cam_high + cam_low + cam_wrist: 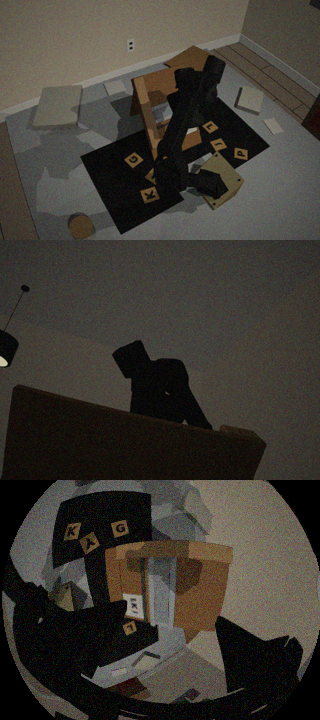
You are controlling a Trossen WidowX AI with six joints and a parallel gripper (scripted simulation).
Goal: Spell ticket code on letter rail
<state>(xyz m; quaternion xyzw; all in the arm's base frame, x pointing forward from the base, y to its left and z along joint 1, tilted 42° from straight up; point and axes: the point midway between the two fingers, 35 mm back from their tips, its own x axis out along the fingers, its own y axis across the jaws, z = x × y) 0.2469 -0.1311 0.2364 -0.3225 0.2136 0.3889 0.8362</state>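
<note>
Jaws stand wide apart with nothing between them, and you have them raised near the board (pixel 155 81) (pixel 202 597), whose rail (pixel 163 111) (pixel 162 592) shows no tile in the part you can see. Your L tile (pixel 210 126) (pixel 130 628) lies flat on the dark mat (pixel 103 175) (pixel 105 512), with the J tile (pixel 218 144) and P tile (pixel 240 153) near it in the top view; the K tile (pixel 149 195) (pixel 72 531), Y tile (pixel 151 176) (pixel 90 542) and G tile (pixel 133 160) (pixel 120 528) lie on its other side. The ticket (pixel 191 130) (pixel 134 605) seems to begin LK, and its last letter is probably J, but you cannot read it surely. If so, L likely goes in first, since the rail's left end looks closed off by the wooden side wall (pixel 145 103) (pixel 200 553); start with another and the code comes out scrambled. Watch the arm (pixel 174 124) (pixel 165 384) too: a low swing could clip the board and shift the rail. Come down off-centre on L and one finger could shove it askew; a crooked grip would then jam it at the rail's mouth. Over by K, the close-set Y invites a nudge.
</note>
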